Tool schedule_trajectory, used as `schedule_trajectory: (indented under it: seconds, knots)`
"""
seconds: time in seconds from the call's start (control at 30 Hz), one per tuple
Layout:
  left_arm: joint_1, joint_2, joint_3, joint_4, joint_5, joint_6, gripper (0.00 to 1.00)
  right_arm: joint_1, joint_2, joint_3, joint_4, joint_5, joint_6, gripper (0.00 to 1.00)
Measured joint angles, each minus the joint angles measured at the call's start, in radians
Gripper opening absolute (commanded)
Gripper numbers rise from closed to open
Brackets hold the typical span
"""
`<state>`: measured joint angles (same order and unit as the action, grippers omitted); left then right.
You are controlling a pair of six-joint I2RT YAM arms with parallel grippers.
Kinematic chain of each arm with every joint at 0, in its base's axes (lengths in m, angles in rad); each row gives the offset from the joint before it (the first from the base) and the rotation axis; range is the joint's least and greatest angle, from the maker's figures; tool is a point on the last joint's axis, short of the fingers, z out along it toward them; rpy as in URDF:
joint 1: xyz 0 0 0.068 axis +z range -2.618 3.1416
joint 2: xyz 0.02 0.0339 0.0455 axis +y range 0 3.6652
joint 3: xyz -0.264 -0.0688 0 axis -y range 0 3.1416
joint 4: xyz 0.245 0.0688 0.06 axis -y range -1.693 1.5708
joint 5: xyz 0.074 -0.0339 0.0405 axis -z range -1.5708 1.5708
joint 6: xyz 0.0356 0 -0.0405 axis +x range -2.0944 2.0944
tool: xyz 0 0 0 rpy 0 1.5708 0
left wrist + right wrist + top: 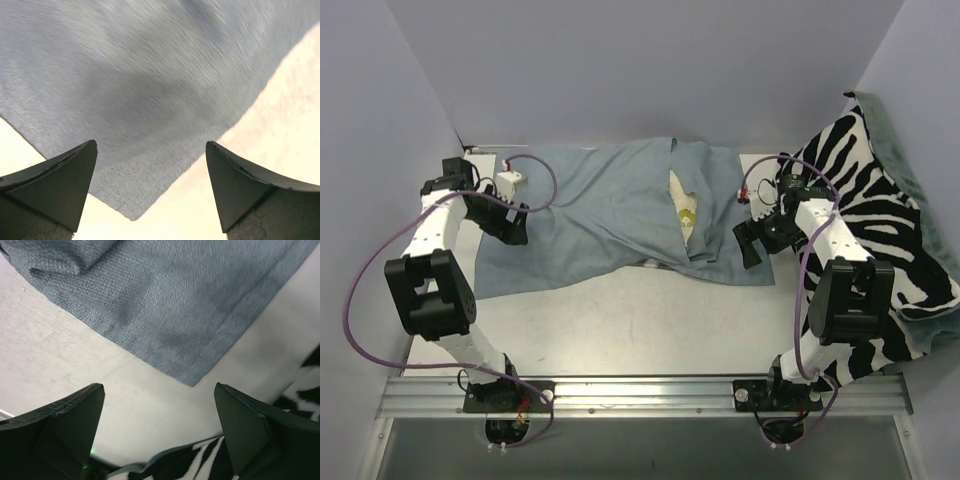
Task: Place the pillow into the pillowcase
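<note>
One pillowcase (600, 215) lies spread on the bench (640, 320) — limp, light, prone to bunch; best taken at the hem by its mouth; one pillow (683, 210), soft and compressible, shows as a sliver at that opening; two end effectors — left (515, 230), right (752, 245) — are open and empty, each over a corner of the case.

Soft even light, faint shadows, blurry pillowcase (150, 75) in left wrist view

The left arm (438, 228) and right arm (832, 240) had white links and bulky black joint housings. A purple cable (349, 285) looped along each. Black base plates (507, 397) met a silver rail (640, 397) at the frame's bottom. The left hand (151, 142) and right hand (159, 385) had dark, wedge-shaped fingers (57, 182).
</note>
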<state>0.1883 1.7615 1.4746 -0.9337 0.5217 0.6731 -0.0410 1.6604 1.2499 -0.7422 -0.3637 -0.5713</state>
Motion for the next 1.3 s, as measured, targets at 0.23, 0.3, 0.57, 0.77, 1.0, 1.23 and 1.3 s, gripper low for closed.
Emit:
schedule_trajectory:
  seconds: [0.23, 0.3, 0.57, 0.77, 1.0, 1.23, 1.3]
  knots:
    - [-0.007, -0.105, -0.254, -0.048, -0.060, 0.200, 0.98, 0.133, 0.007, -0.062, 0.139, 0.027, -0.145, 0.98]
    - [0.006, -0.105, -0.298, -0.051, -0.084, 0.224, 0.98, 0.170, 0.022, -0.096, 0.169, 0.039, -0.172, 0.98]
    - [0.039, -0.093, -0.375, -0.028, -0.170, 0.291, 0.97, 0.212, 0.119, -0.178, 0.269, 0.124, -0.224, 0.69]
    - [0.049, -0.053, -0.431, 0.032, -0.237, 0.312, 0.72, 0.218, 0.121, -0.176, 0.272, 0.157, -0.232, 0.00]
    - [0.092, 0.034, -0.334, 0.067, -0.251, 0.278, 0.00, 0.175, 0.108, -0.159, 0.241, 0.165, -0.211, 0.00]
    - [0.148, 0.034, -0.129, 0.032, -0.086, 0.201, 0.00, 0.100, 0.007, 0.043, 0.159, 0.150, -0.143, 0.00]
    - [0.153, 0.025, -0.061, 0.031, -0.045, 0.186, 0.19, 0.090, -0.005, 0.091, 0.157, 0.149, -0.133, 0.00]
